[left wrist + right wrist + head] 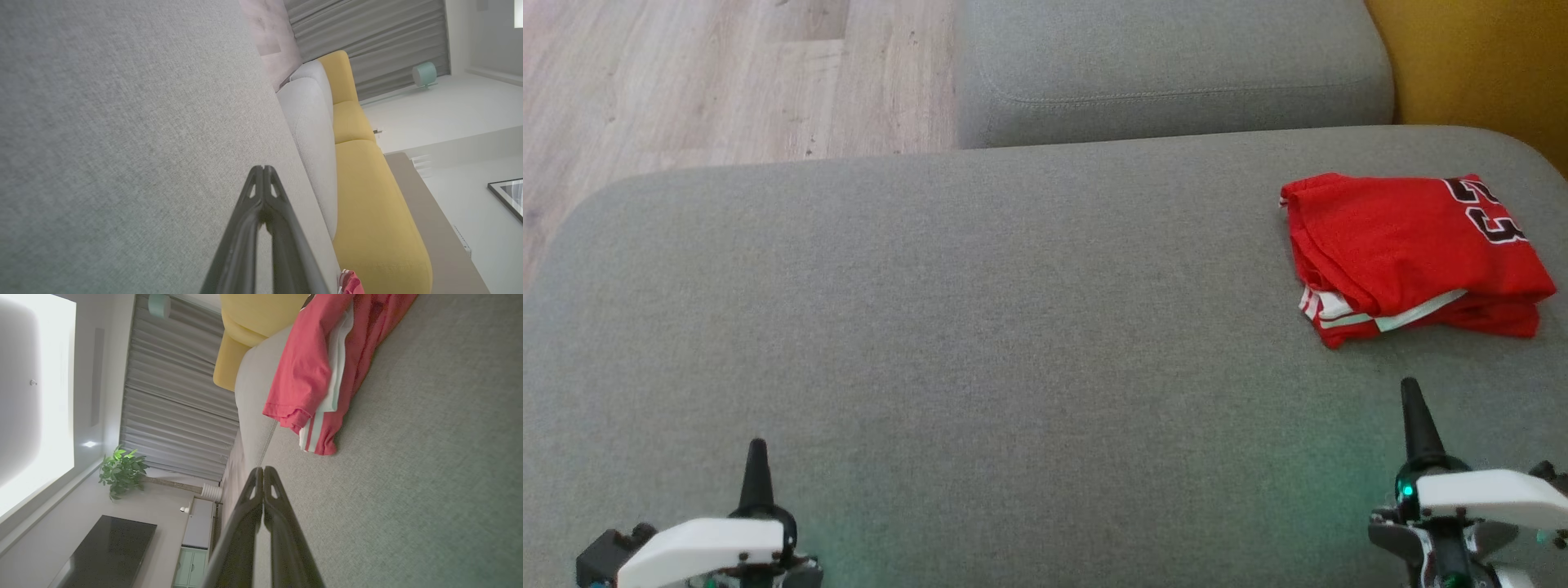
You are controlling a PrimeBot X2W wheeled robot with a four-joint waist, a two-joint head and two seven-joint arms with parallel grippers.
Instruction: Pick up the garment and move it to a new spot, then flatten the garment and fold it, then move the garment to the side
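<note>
Seemingly the last step is reached: the garment (1417,253), a red jersey, is seen lying in a compact folded stack on the grey cushion (980,310). It is far over at the robot's right, near the cushion's rounded far corner, with a wide stretch of bare fabric between it and the middle. From its folded shape and its place at the side, the flattening, folding and moving aside are judged to be done, though it cannot be ruled out that the stack is merely a starting pile.

The left gripper (756,457) is held closed and empty at the near left, well apart from the garment. The right gripper (1413,400) is likewise closed on nothing, near the stack's near edge but not touching it. If the task is taken as finished, no grasp is called for, and the arms need only be held clear so that the folds are not disturbed. If more were wanted, the right jaws would first have to be opened and brought to the near hem.

How many layers are folded under the top one cannot be told; white striped trim (1413,312) is seen peeping out at the near edge. The black numerals (1490,212) are wrapped over the far-right fold and cannot be read with certainty. Both gripper bodies are cut off by the bottom edge of the head view, and in the left wrist view a mere scrap of red is caught at the bottom edge.
</note>
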